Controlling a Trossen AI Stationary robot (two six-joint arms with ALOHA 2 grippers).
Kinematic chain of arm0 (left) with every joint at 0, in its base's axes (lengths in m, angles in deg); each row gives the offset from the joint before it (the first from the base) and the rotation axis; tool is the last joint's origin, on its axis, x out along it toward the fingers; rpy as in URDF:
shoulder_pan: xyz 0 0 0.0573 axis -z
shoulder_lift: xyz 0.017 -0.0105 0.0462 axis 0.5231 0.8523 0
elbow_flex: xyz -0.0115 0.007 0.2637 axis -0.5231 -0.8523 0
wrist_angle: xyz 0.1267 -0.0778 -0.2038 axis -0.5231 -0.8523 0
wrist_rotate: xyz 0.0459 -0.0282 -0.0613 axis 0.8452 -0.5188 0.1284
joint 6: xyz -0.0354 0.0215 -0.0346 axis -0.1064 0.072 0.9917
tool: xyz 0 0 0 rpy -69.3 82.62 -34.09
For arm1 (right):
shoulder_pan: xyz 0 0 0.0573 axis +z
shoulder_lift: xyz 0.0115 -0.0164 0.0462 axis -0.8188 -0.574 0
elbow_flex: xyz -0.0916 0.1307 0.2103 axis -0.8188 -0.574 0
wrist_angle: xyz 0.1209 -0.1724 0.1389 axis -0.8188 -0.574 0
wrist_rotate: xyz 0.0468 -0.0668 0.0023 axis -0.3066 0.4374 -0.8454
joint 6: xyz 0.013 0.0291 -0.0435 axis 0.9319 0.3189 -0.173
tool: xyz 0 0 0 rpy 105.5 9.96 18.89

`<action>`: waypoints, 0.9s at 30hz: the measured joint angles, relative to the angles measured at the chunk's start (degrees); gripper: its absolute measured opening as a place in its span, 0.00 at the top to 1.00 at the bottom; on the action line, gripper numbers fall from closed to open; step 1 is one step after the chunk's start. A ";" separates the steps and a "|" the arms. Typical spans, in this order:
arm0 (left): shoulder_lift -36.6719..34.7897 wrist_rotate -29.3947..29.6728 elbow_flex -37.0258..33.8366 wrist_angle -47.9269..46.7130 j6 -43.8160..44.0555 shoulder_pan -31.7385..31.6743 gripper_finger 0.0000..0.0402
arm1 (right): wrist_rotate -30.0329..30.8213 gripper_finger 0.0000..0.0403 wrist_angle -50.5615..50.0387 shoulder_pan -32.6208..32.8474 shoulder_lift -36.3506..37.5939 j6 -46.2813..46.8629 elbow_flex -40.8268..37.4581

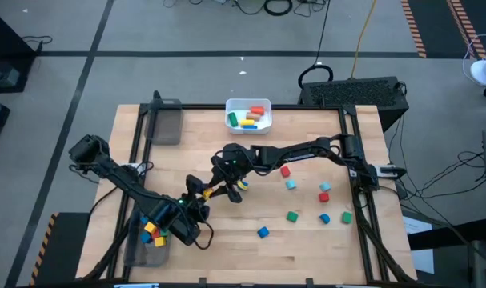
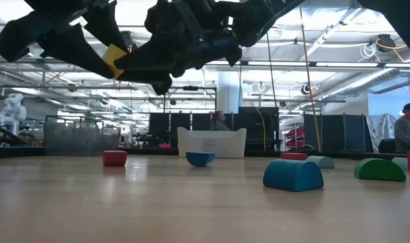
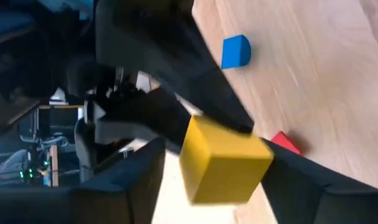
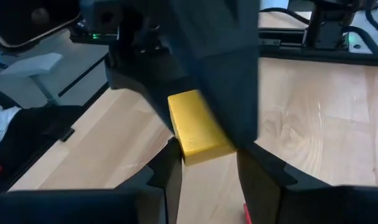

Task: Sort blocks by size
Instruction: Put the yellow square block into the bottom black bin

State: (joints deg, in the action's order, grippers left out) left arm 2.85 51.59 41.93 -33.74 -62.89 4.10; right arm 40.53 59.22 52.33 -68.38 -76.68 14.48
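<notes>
The right (image 1: pixel 224 186) gripper holds one yellow block (image 3: pixel 223 162) mid-table and the left, still open, is closing on it; several blocks (image 1: pixel 293 216) remain unsorted near the right edge.

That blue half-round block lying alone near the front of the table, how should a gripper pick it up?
From straight above, pinching the two flat end faces of the blue half-round block. It rests on its flat base with the curved top up, which fingers would slip off. Nothing stands beside it on the table.
</notes>
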 joint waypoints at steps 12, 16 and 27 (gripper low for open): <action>0.00 -0.04 0.00 0.60 -0.39 0.02 0.61 | -0.31 0.71 0.69 -0.02 0.00 1.14 0.00; 0.00 -0.02 0.00 0.59 -0.03 0.00 0.60 | 0.11 0.70 0.67 -0.02 0.00 1.42 0.00; -0.04 -2.90 5.22 -16.51 20.12 1.07 0.60 | 16.04 0.52 -1.56 -0.38 -0.07 1.27 -0.08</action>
State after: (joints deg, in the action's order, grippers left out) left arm 2.81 48.69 47.15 -50.25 -42.77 5.17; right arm 56.57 57.66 51.95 -68.45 -75.41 14.40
